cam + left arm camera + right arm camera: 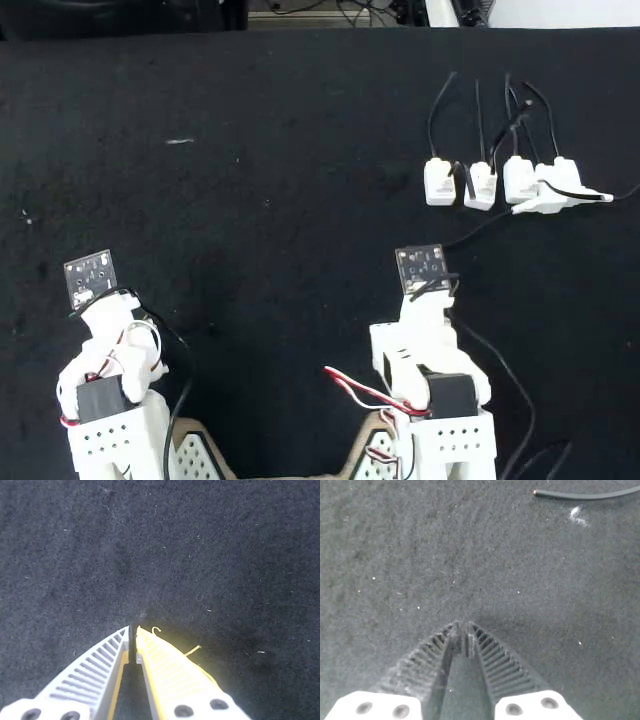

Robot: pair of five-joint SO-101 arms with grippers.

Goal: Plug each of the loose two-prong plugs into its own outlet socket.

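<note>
- The black cloth table (pixel 250 150) spreads across the high view. The task's things, a row of four white plug and socket blocks (pixel 481 185), sit in the upper right of the frame, side by side. Thin black leads (pixel 436 105) run from them toward the top edge.
- At the right end of that row a slimmer white piece (pixel 545 204) lies tilted across the front of the last block, touching it. I cannot tell which blocks are plugs and which are sockets, nor whether any pair is mated.
- A black cord (pixel 480 228) runs from that slimmer piece down and left toward the right arm (pixel 425 340). That arm stands at the lower centre-right of the frame, well apart from the row.
- The left arm (pixel 105 345) stands at the lower left, farther from the row than the right arm is.
- The left gripper (pixel 134 632) is just over bare cloth. Its white finger (pixel 95 670) and yellow finger (pixel 165 665) meet at the tips — drawn together with nothing between them.
- The right gripper (pixel 462 630) is also over bare cloth, its dark ribbed fingers (pixel 500 665) pressed together at the tips and holding nothing.
- Ahead of the right gripper, and apart from it, a black cord end (pixel 585 495) lies on the cloth — a small white fleck (pixel 576 514) lies just beside it.
- Another pale fleck (pixel 180 141) lies on the cloth in the upper left part of the high view.
</note>
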